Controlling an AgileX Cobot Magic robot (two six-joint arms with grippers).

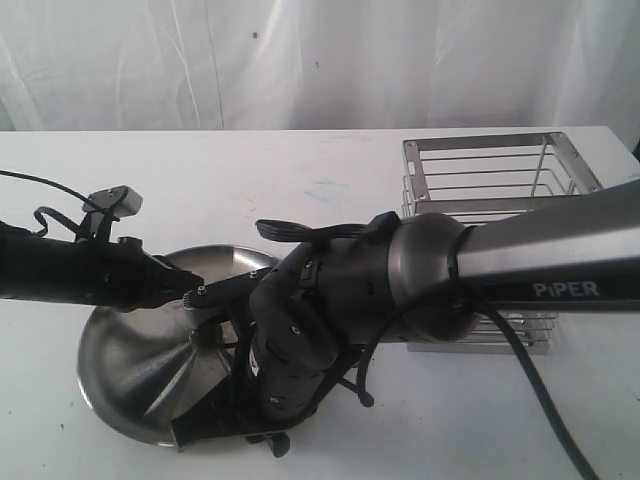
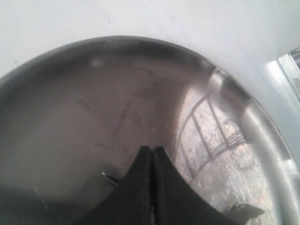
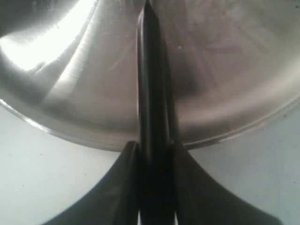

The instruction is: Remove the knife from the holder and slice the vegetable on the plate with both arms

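From my console I count one plate on one white table, with one wire holder near the plate. Two arms reach over the plate, the left arm and the right arm, which gives me two grippers, the left gripper and the right gripper. One knife shows, its blade above the plate.

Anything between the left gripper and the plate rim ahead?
Nothing: the left wrist view shows only bare scuffed plate beyond the shut left gripper.
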